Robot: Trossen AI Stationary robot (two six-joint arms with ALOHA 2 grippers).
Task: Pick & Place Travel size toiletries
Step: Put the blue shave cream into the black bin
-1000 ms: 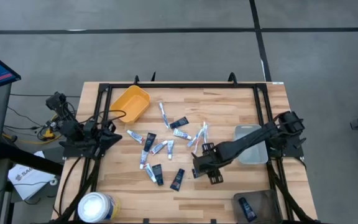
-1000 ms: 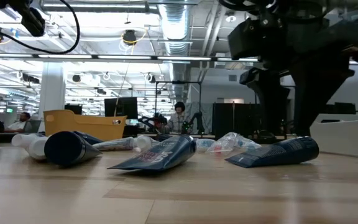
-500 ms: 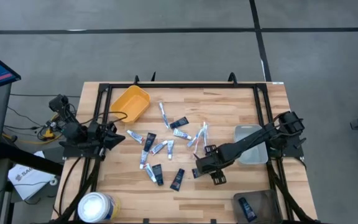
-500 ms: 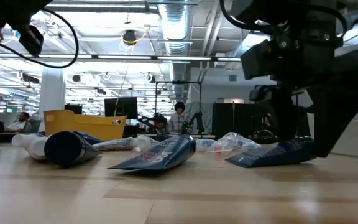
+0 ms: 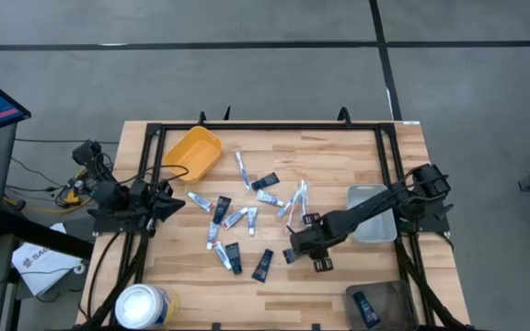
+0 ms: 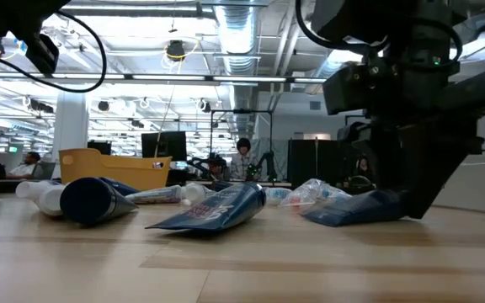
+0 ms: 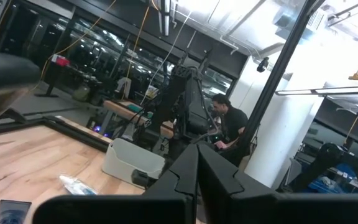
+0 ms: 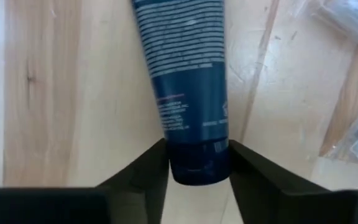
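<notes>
Small white and dark tubes, the travel size toiletries (image 5: 237,218), lie scattered on the wooden table. My right gripper (image 5: 300,250) points down over a dark blue tube (image 8: 185,74) at the near right of the scatter and is closed on it. In the low view this tube (image 6: 352,210) lies flat on the wood. My left gripper (image 5: 159,204) waits shut at the table's left edge, its fingers (image 7: 197,180) together on nothing. My right gripper pinches the dark blue tube's rounded cap end (image 8: 196,163) between its two fingers (image 8: 151,168). The fingers come from above, pointing down, and lie across the tube. The tube still lies flat on the table.
A yellow bin (image 5: 191,152) stands at the far left and a big white tub (image 5: 143,305) at the near left corner. On the right are a clear tray (image 5: 371,213) and a dark tray (image 5: 386,296) holding one dark tube (image 5: 364,308). A black frame (image 5: 274,127) rims the table.
My right gripper has sunk down onto the dark blue tube, and its fingers have closed in on the tube's cap end. The tube has stayed on the table.
</notes>
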